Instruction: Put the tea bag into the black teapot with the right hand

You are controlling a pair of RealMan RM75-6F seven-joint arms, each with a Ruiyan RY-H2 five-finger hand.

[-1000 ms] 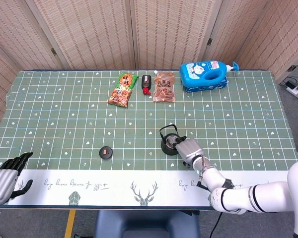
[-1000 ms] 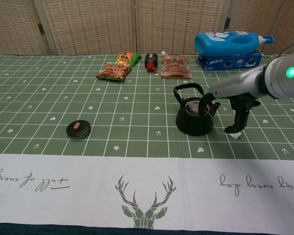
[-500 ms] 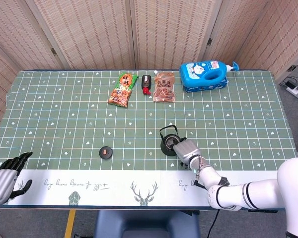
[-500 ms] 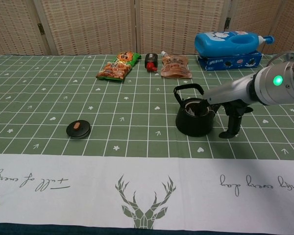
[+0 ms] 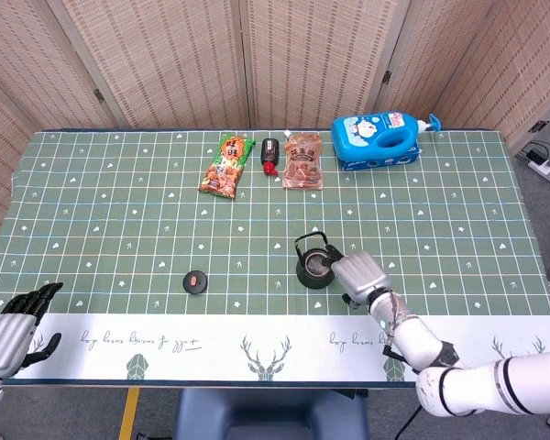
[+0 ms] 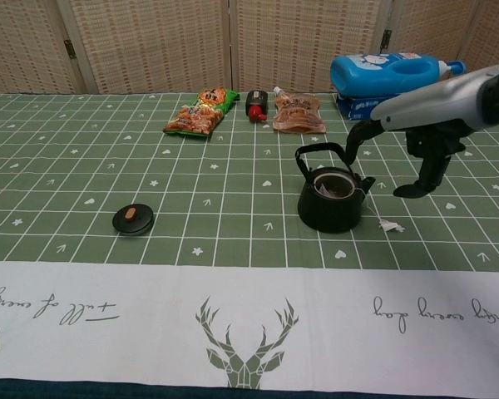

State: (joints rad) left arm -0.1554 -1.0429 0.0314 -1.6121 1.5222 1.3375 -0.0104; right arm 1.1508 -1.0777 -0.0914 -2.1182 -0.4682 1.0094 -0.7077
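The black teapot (image 5: 313, 267) (image 6: 330, 202) stands lidless near the table's front, right of centre. A pale tea bag (image 6: 323, 187) lies inside it, its string runs over the rim, and the small white tag (image 6: 390, 225) rests on the cloth to the pot's right. My right hand (image 5: 360, 274) (image 6: 429, 143) hovers raised just right of the pot, fingers apart and holding nothing. My left hand (image 5: 15, 326) hangs off the table's front left corner with its fingers spread and empty.
The teapot's round black lid (image 5: 195, 281) (image 6: 133, 219) lies to the left of the pot. Along the back stand a snack bag (image 5: 227, 166), a small dark bottle (image 5: 270, 155), a brown pouch (image 5: 302, 161) and a blue detergent bottle (image 5: 379, 137).
My right hand has let go of the tea bag's tag and lifted up, away from the teapot. The tag now lies on the cloth. The left hand stayed put.
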